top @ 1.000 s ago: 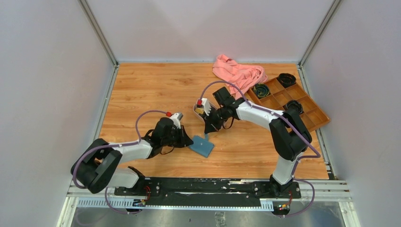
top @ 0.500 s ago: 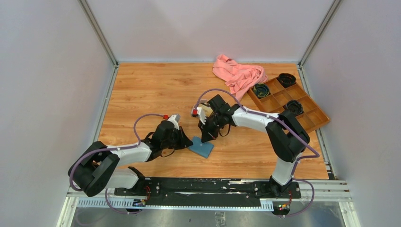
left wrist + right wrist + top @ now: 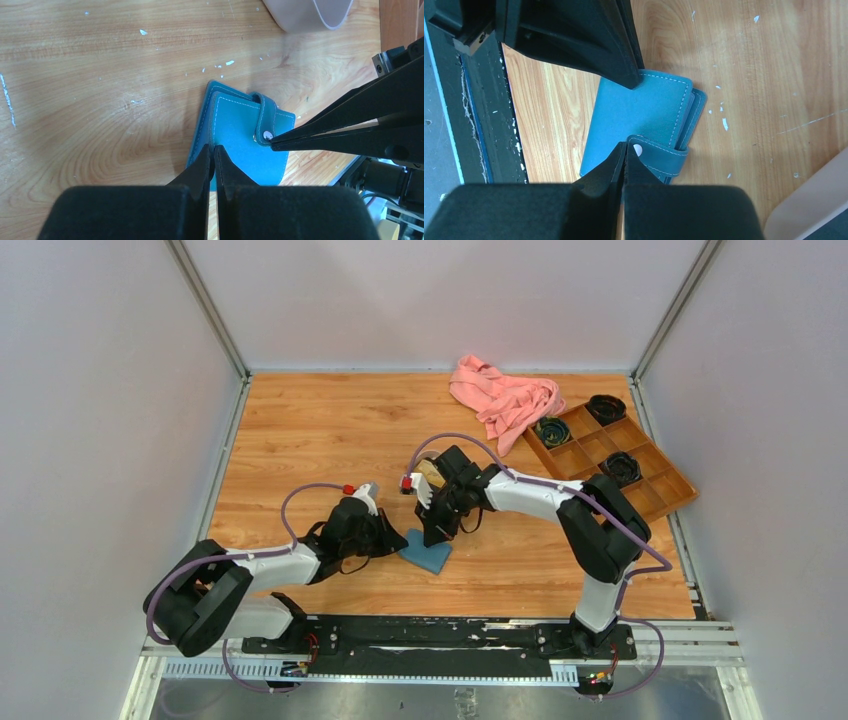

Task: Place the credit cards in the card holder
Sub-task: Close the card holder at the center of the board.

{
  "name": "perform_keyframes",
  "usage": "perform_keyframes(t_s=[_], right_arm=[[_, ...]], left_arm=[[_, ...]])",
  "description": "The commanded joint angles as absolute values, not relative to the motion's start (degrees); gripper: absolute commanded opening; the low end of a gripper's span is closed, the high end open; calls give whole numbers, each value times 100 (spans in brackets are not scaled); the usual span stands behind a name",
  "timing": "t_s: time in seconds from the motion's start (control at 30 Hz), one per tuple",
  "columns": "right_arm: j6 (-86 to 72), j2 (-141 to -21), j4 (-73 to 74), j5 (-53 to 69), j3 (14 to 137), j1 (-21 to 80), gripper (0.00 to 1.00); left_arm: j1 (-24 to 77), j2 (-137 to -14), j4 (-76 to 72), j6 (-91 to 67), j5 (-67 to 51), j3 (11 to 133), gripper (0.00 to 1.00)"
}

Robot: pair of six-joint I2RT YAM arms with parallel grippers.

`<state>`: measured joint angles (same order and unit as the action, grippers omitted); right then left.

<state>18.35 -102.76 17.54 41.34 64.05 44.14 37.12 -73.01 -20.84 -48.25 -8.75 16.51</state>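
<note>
Top external view: the right gripper (image 3: 433, 537), closed, is at the strap of the small teal-blue fold-over card holder (image 3: 428, 558), lower centre, the closed left gripper (image 3: 401, 540) pinning it, so unsnapping is probably beginning

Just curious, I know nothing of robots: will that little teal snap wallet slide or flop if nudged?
The teal stitched fold-over wallet lies flat on the smooth wooden table, so a nudge would probably slide it rather than tip it. Its thin stacked layers and soft-looking strap suggest it is light and would likely bend when lifted rather than stay stiff.
</note>
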Motion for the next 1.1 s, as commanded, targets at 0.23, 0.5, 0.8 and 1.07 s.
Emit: perform_keyframes(t_s=[0.23,0.5,0.8,1.07], right_arm=[[1499,-10259,1498,3857,6337,4538,0],[1441,-10169,1428,3841,6311,4544,0],[1389,-9978,1341,3827,6212,4504,0],[1310,-10232,1271,3898,6179,4533,0]], left_arm=[[3781,-7439,-2021,-4808,-640,1514,0],[3788,-7441,-2022,-4808,-643,1518,0],[3788,-7399,-2021,-4816,-643,1490,0],[3788,-7387,-2021,-4816,-637,1486,0]])
